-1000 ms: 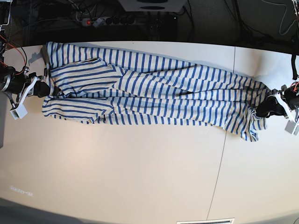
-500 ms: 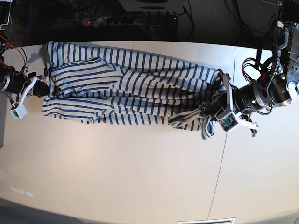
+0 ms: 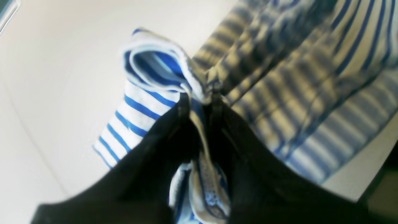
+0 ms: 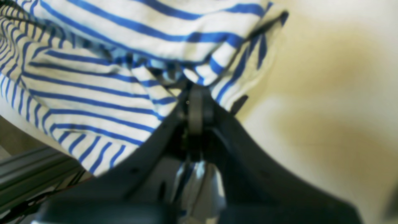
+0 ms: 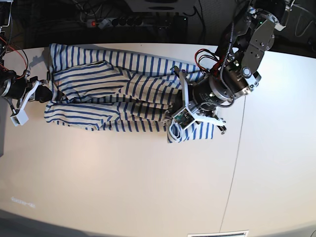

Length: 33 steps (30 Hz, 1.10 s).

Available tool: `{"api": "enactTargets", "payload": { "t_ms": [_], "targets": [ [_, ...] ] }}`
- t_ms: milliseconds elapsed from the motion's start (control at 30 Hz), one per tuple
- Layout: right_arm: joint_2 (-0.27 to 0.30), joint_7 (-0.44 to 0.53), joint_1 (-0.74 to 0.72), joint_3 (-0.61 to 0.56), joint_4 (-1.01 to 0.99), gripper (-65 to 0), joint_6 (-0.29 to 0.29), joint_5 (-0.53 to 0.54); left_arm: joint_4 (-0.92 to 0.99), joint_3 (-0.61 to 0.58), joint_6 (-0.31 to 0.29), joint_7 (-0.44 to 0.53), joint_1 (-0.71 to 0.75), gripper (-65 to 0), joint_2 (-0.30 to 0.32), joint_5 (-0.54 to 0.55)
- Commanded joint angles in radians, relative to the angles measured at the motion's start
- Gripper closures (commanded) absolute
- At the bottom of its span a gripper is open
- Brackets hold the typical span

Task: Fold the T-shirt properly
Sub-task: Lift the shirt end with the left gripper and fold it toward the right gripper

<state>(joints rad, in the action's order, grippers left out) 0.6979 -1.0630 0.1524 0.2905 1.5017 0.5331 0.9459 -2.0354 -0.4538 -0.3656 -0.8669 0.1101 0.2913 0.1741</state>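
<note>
- Large pale tabletop [image 5: 148,187]: flat, a seam running near-to-far on its right side.
- White cloth T-shirt with thin blue stripes [image 5: 98,96]: lies rumpled along the far half of the tabletop, from the far-left edge to about the middle; its right end is doubled back over itself.
- Left arm's black gripper [image 5: 174,109]: over the shirt's folded right end, jaws pinching a bunched fold of striped cloth [image 3: 174,71].
- Right arm's black gripper [image 5: 45,94]: at the shirt's left end, raised above the table, jaws pressed together on the striped hem [image 4: 199,74].
</note>
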Motion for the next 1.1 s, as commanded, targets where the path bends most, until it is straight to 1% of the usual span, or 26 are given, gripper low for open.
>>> {"api": "enactTargets", "payload": {
  "t_ms": [0, 167, 300, 333, 400, 433, 600, 633, 667, 733, 767, 800, 900, 1067],
  "targets": [
    [0.025, 0.012, -0.011, 0.011, 0.015, 0.0, 0.073, 0.011, -0.006, -0.003, 0.018, 0.024, -0.01, 0.0, -0.022, 0.003],
    [0.025, 0.012, -0.011, 0.011, 0.015, 0.0, 0.073, 0.012, 0.086, -0.047, 0.018, -0.006, -0.011, 0.0, -0.113, -0.017],
    [0.025, 0.016, -0.011, 0.011, 0.015, 0.0, 0.073, 0.012, 0.164, -0.135, 0.019, -0.025, -0.018, 0.0, -0.162, -0.09],
    [0.025, 0.016, -0.011, 0.011, 0.015, 0.0, 0.073, 0.012, 0.179, -0.16, 0.027, -0.026, -0.024, 0.0, -0.167, -0.11],
    [0.025, 0.016, -0.011, 0.011, 0.015, 0.0, 0.073, 0.012, 0.203, -0.206, 0.062, -0.029, -0.034, 0.0, -0.178, -0.154],
    [0.025, 0.015, -0.011, 0.011, 0.015, 0.0, 0.073, 0.011, 0.211, -0.226, 0.068, -0.029, -0.039, 0.0, -0.18, -0.172],
    [0.025, 0.016, -0.011, 0.011, 0.015, 0.0, 0.073, 0.012, 0.237, -0.294, 0.068, -0.023, -0.068, 0.0, -0.18, -0.179],
    [0.025, 0.016, -0.011, 0.011, 0.015, 0.0, 0.073, 0.012, 0.237, -0.299, 0.075, -0.019, -0.069, -2.7, -0.18, -0.179],
    [0.025, 0.016, -0.011, 0.011, 0.015, 0.0, 0.073, 0.012, 0.237, -0.301, 0.091, -0.015, -0.071, -10.3, -0.18, -0.179],
    [0.024, 0.016, -0.011, 0.011, 0.015, 0.0, 0.073, 0.014, 0.237, -0.301, 0.097, -0.012, -0.072, -24.4, -0.18, -0.178],
    [0.025, 0.016, -0.011, 0.011, 0.015, 0.0, 0.073, 0.015, 0.237, -0.301, 0.097, -0.012, -0.074, -28.9, -0.18, -0.178],
    [0.024, 0.016, -0.011, 0.011, 0.015, 0.0, 0.073, 0.016, 0.236, -0.301, 0.106, -0.012, -0.077, -30.2, -0.181, -0.175],
    [0.024, 0.02, -0.011, 0.011, 0.015, 0.0, 0.073, 0.015, 0.22, -0.299, 0.134, -0.022, -0.08, -30.1, -0.197, -0.176],
    [0.021, 0.02, -0.011, 0.011, 0.015, 0.0, 0.073, 0.015, 0.091, -0.299, 0.134, -0.048, -0.082, -30.1, -0.205, -0.185]
  ]
}}
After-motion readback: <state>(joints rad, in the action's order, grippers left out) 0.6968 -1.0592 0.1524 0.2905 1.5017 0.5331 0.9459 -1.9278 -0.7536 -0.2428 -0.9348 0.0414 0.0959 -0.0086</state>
